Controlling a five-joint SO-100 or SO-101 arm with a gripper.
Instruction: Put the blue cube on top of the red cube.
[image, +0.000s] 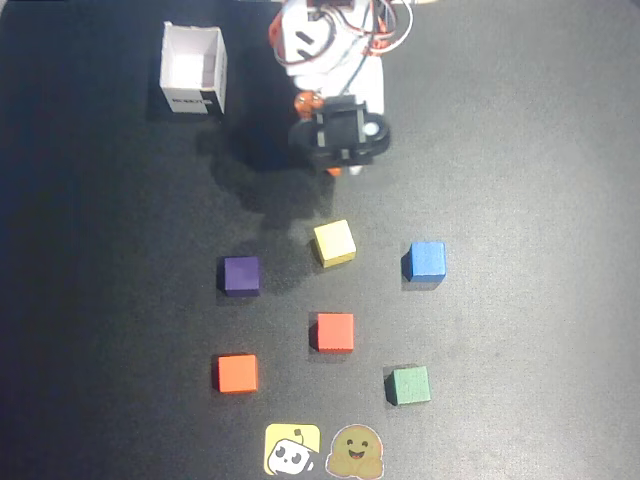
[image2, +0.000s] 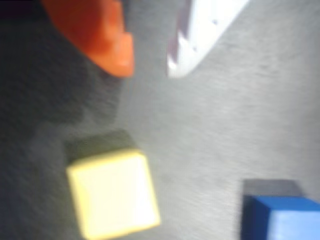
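Note:
In the overhead view the blue cube (image: 427, 261) sits on the black mat at right. The red cube (image: 335, 332) sits lower, near the middle. My gripper (image: 340, 168) hangs above the mat near the arm's base, behind the yellow cube (image: 334, 243) and apart from every cube. In the wrist view my gripper (image2: 150, 70) is open and empty, with the orange finger (image2: 107, 40) on the left and the white finger (image2: 197, 35) on the right. The yellow cube (image2: 112, 192) lies below it, and the blue cube (image2: 282, 217) is at the bottom right corner. The red cube is out of the wrist view.
Also in the overhead view are a dark purple cube (image: 240, 275), a lighter orange cube (image: 237, 373) and a green cube (image: 407, 385). An open white box (image: 193, 68) stands at the back left. Two stickers (image: 322, 452) lie at the front edge.

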